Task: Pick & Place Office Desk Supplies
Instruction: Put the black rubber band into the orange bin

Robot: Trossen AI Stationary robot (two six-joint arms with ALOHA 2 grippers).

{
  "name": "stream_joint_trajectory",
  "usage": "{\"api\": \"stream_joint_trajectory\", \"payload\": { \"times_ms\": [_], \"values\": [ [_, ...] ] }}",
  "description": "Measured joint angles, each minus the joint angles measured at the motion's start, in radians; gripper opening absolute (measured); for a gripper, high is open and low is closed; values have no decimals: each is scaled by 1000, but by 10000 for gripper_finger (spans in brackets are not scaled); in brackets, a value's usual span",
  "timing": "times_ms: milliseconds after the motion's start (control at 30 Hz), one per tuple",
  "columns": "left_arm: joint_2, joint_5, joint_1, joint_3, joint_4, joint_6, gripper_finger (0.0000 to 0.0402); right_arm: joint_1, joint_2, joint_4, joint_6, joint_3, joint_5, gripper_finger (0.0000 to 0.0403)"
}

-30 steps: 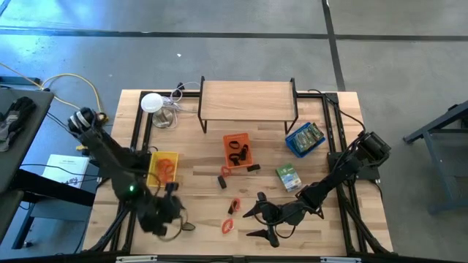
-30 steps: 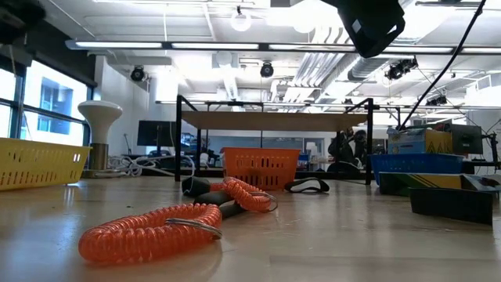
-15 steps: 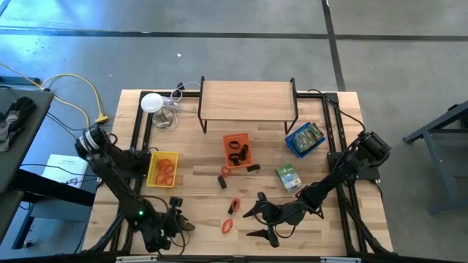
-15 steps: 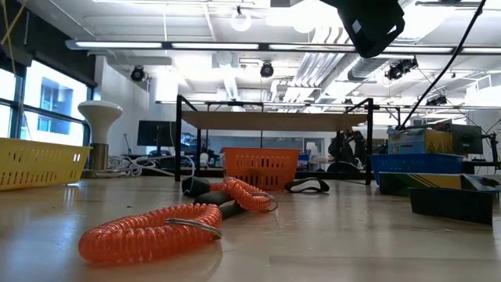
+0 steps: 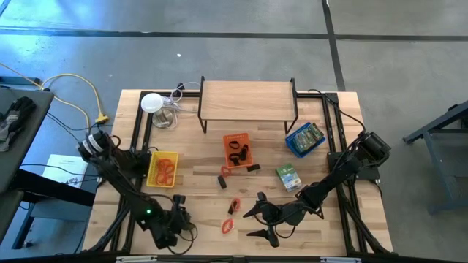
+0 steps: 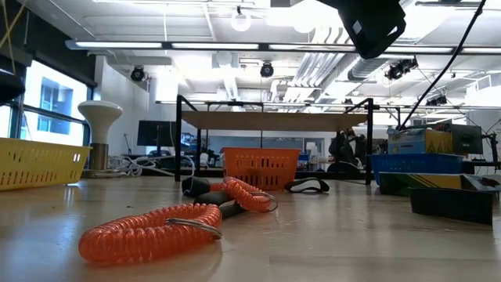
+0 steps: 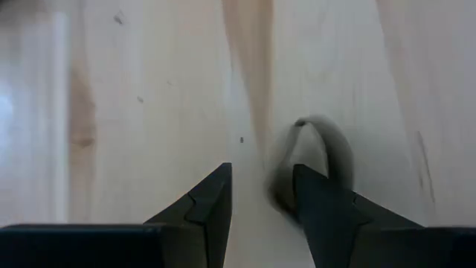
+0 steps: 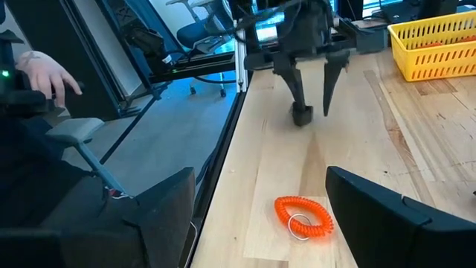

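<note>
- the left gripper [image 8: 309,88] points down at the table's [image 5: 322,153] front left edge, fingers parted around nothing, with a small black clip [image 8: 301,116] on the wood at one fingertip.
- the right gripper [image 5: 257,223] hovers high at front centre, fingers spread wide and empty.
- an orange coil loop [image 8: 303,216] lies just ahead of it.
- other coils sit in the yellow tray [image 5: 152,174].
- a green packet [image 5: 288,177] lies right of centre.

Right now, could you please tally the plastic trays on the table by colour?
Yellow tray: 1
Orange tray: 1
Blue tray: 1
Total: 3
</note>
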Motion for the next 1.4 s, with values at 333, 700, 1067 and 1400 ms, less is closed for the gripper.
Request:
{"api": "stream_joint_trajectory", "payload": {
  "times_ms": [333, 700, 1067, 1400],
  "values": [
    [30, 24, -2, 1, 11, -2, 127, 0, 0, -9, 14, 0, 2, 290],
    [25, 9, -2, 2, 5, 20, 5, 0, 0, -17, 22, 0, 3, 290],
    [-128, -246, -5, 8, 147, 64, 2, 0, 0, -15, 21, 0, 20, 290],
    [-128, -223, 163, 9, 423, 4, 1, -10, 0, 15, -44, 0, 220, 290]
  ]
}}
